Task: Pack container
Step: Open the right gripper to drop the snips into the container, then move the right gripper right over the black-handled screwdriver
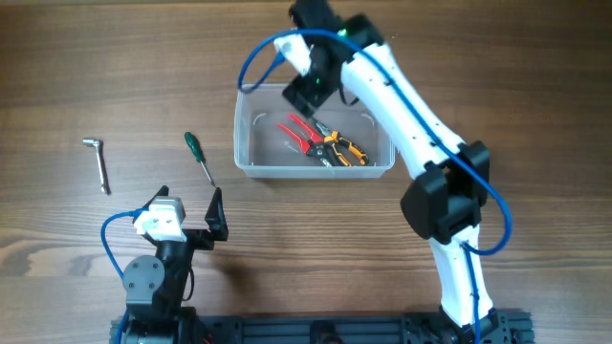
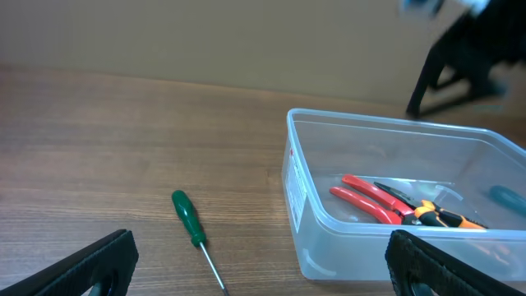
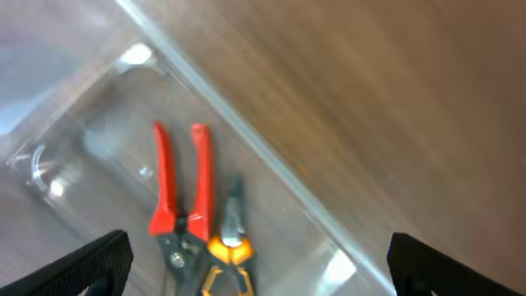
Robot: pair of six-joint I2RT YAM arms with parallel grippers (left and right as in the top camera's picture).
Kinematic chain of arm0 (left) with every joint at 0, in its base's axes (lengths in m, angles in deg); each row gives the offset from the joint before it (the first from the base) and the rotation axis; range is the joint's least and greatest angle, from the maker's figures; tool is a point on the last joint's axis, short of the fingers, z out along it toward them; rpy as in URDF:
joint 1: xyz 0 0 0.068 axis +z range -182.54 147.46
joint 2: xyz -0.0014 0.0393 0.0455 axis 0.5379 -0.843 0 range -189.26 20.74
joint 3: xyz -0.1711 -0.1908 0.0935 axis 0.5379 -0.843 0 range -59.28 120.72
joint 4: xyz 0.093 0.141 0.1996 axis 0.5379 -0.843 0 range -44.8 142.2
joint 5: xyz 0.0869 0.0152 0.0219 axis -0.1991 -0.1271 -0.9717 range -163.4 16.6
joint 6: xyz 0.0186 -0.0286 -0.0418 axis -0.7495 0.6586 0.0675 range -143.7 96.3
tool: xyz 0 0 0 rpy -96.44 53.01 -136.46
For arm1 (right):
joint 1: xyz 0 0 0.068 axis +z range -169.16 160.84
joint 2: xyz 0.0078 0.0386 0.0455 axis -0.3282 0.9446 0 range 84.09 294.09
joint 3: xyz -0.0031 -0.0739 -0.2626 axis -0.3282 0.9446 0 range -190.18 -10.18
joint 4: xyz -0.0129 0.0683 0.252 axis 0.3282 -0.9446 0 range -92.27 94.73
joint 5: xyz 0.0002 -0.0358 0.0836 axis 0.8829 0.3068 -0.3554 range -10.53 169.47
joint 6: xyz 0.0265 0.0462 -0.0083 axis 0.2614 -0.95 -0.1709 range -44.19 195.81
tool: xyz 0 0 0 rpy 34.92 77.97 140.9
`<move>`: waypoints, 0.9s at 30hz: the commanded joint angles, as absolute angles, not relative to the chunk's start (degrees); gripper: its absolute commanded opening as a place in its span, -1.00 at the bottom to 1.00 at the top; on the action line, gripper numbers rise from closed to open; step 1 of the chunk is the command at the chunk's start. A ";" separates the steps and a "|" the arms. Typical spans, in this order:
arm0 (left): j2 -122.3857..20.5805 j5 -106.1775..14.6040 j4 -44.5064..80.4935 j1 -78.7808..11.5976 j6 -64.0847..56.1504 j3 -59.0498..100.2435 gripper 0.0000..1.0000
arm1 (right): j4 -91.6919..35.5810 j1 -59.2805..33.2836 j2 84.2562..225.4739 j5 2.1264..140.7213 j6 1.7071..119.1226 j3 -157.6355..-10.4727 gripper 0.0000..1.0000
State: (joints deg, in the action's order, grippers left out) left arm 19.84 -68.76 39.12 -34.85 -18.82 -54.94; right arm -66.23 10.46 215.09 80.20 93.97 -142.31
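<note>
- The container point(image 1: 287, 170) sits on the wooden table point(image 1: 516, 57), a little right of centre and toward the far side, upright with its mouth open to the top.
- In it, two tools lie on the floor of the tub: red-handled cutters point(image 1: 298, 132) and, just to their right and touching them, orange-and-black pliers point(image 1: 344, 150).
- The right gripper point(image 1: 308, 88) hangs over the far edge of the tub. Its fingers are spread wide and there is nothing between them (the wrist view looks straight down onto the two tools).
- Over on the near left, the left gripper point(image 1: 189, 204) is well above the table, jaws wide apart as well, and it holds nothing.
- A green-handled screwdriver point(image 1: 198, 155) lies on the table just left of the container, between it and the left gripper, touching neither.
- Further left, well apart from everything, lies a silver L-shaped key point(image 1: 97, 161).
</note>
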 commanded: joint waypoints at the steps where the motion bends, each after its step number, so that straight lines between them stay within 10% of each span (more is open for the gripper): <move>1: 19.92 -67.67 39.31 -35.18 -18.51 -55.31 0.99 | -70.86 6.22 210.81 84.88 92.09 -146.05 0.99; 13: 19.92 -67.67 39.31 -35.18 -18.51 -55.31 0.99 | -85.94 -9.40 197.21 71.39 102.77 -145.90 0.99; 27: 19.92 -67.67 39.31 -35.18 -18.51 -55.31 0.99 | -71.30 -20.35 199.31 68.37 105.81 -120.11 0.99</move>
State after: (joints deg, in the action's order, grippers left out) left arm 19.84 -68.76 39.10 -34.85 -18.82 -54.94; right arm -73.49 -20.72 198.22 69.62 104.65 -126.23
